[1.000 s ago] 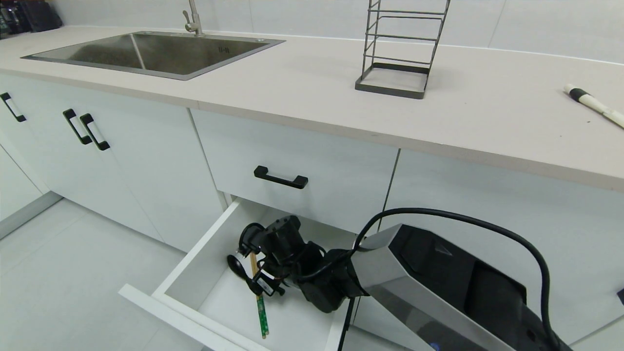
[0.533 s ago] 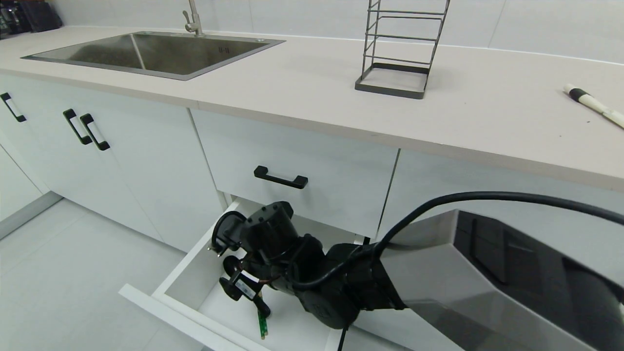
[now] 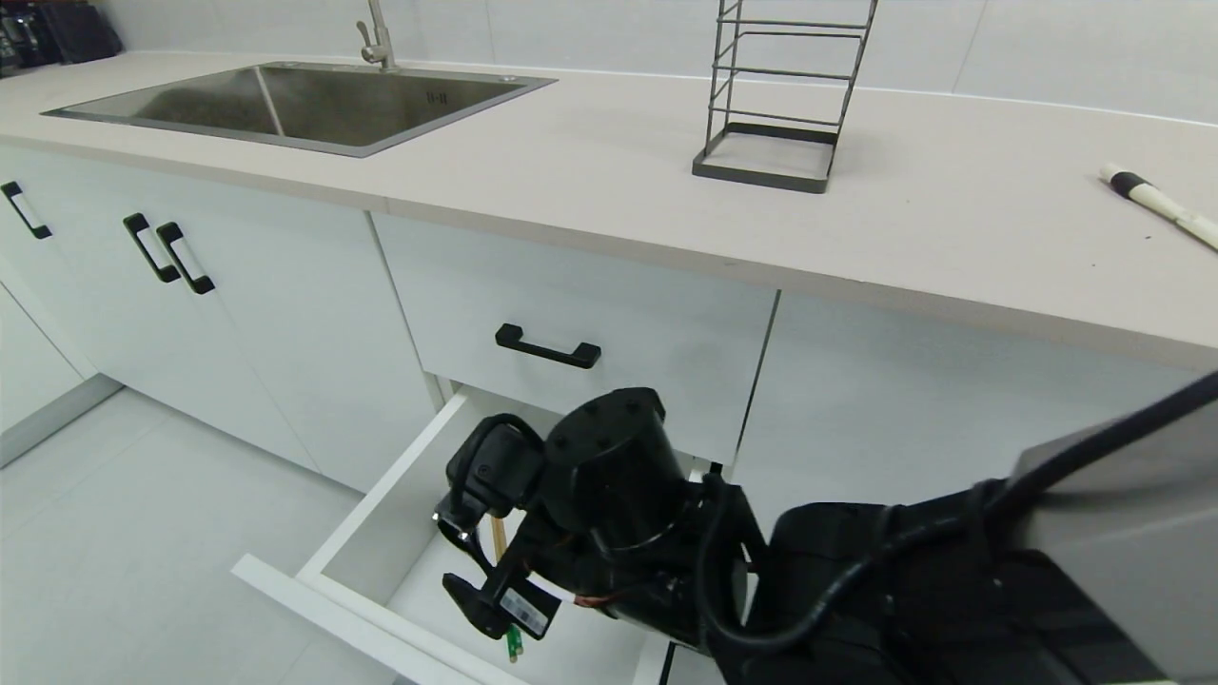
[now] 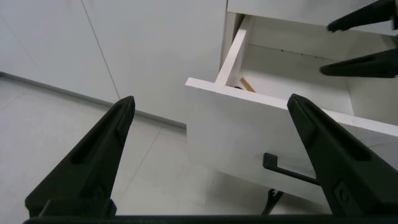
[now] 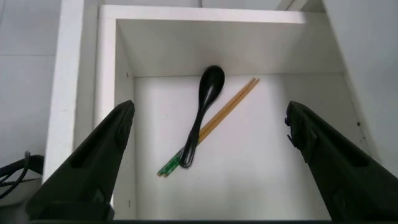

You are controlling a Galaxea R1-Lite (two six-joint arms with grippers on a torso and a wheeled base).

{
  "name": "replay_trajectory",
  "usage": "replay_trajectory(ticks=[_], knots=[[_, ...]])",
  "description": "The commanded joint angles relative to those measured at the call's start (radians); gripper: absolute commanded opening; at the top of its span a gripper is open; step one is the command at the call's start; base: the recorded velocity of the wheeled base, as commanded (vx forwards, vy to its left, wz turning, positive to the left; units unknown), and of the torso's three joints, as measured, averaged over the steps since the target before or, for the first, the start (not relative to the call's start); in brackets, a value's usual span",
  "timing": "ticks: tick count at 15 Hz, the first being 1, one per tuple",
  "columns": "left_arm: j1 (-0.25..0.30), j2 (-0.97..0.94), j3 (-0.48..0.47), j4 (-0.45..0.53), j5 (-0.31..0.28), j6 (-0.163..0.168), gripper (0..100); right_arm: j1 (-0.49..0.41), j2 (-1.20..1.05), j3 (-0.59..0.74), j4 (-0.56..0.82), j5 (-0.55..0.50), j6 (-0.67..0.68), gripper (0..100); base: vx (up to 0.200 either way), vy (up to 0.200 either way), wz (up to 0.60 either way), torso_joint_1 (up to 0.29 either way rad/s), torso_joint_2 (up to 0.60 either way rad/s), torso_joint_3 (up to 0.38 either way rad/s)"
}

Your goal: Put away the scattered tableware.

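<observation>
Down inside the open lower drawer (image 3: 381,495), the black spoon (image 5: 202,112) and the pair of wooden chopsticks (image 5: 239,96) with green ends are lying flat on the white floor. They are crossing each other and touching, with the spoon bowl pointing toward the far wall. That placement is looking like a finished drop-off, since both pieces are resting free of any grip. The right gripper (image 3: 473,563) is hanging directly above them with its jaws spread wide and nothing between them, which probably suits an arm that is done with these two items. The left gripper (image 4: 210,102) is sitting low and outside the drawer, facing its front panel, jaws likewise wide apart and carrying nothing. It is probably lining up with the black drawer handle (image 4: 289,171) so it can push the drawer closed.

Up on the countertop (image 3: 590,190), a wire rack (image 3: 775,95) is standing toward the far side and a steel sink (image 3: 457,114) is sitting at the far left. A slim white item with a black band (image 3: 1156,202) is lying at the far right; whether it is tableware I cannot tell. The closed upper drawer, with its own handle (image 3: 547,346), is overhanging the far part of the open one. The right arm is occupying the space over the drawer, so it is standing in the way of closing.
</observation>
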Motion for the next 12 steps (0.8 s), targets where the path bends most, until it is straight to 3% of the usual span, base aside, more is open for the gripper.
replay_trajectory(ticks=[1, 4, 5, 12], knots=[[0.0, 0.001, 0.0, 0.0, 0.0, 0.0, 100, 0.0, -0.168, 0.175, -0.073, 0.001, -0.002, 100, 0.0, 0.0, 0.0, 0.0, 0.0, 0.0], [0.0, 0.001, 0.0, 0.0, 0.0, 0.0, 100, -0.027, -0.244, 0.435, -0.312, 0.009, -0.011, 100, 0.0, 0.0, 0.0, 0.0, 0.0, 0.0], [0.0, 0.001, 0.001, 0.0, 0.0, 0.0, 100, -0.034, -0.259, 0.477, -0.337, 0.02, -0.016, 100, 0.0, 0.0, 0.0, 0.0, 0.0, 0.0], [0.0, 0.001, 0.0, 0.0, 0.0, 0.0, 100, -0.138, -0.32, 0.53, -0.345, 0.069, -0.086, 100, 0.0, 0.0, 0.0, 0.0, 0.0, 0.0]])
